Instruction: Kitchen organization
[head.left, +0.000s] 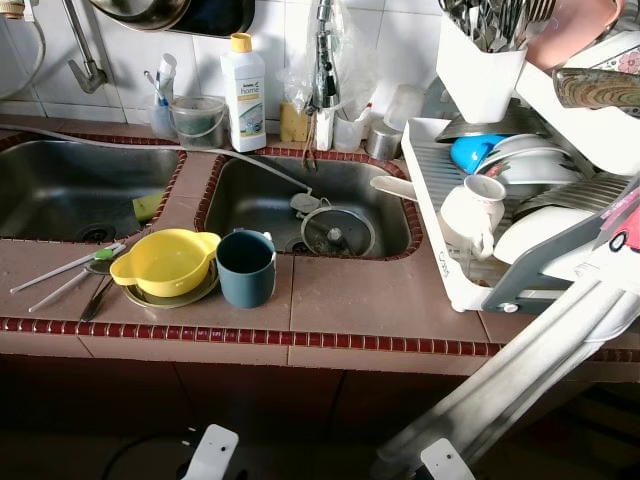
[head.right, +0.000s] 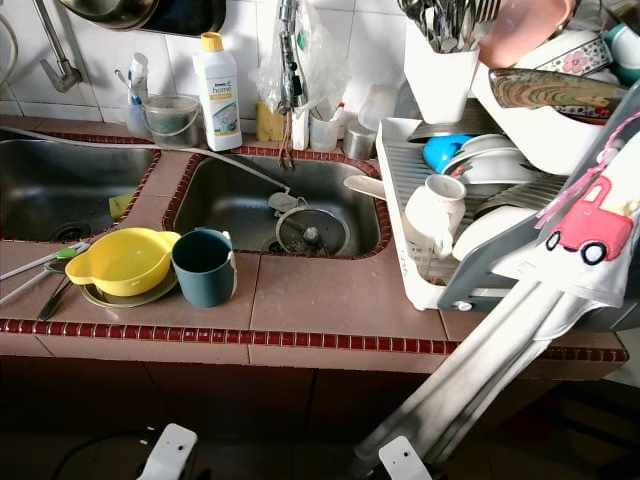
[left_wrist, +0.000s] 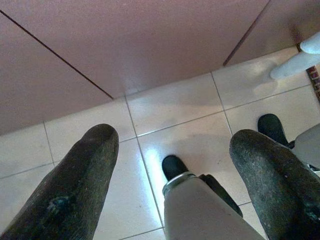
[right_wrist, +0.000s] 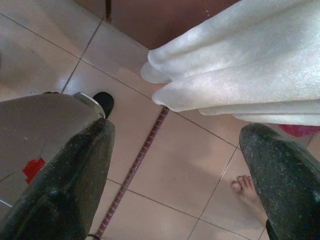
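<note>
On the tiled counter (head.left: 350, 300) in front of the sinks, a yellow bowl (head.left: 165, 260) rests on a small plate. A dark teal cup (head.left: 245, 267) stands right beside it. Chopsticks and a spoon (head.left: 75, 268) lie to the left of the bowl. Both arms hang low in front of the cabinet. In the left wrist view my left gripper (left_wrist: 175, 137) is open over the floor tiles. The right wrist view has my right gripper (right_wrist: 180, 130) open too, with nothing between its fingers.
A white dish rack (head.left: 440, 250) at the right holds a white mug (head.left: 472, 213), plates and a cutlery holder (head.left: 480, 65). A white cloth (head.right: 520, 320) hangs from it. Two steel sinks (head.left: 250, 205) lie behind. A person's bare toes (right_wrist: 245, 192) are on the floor.
</note>
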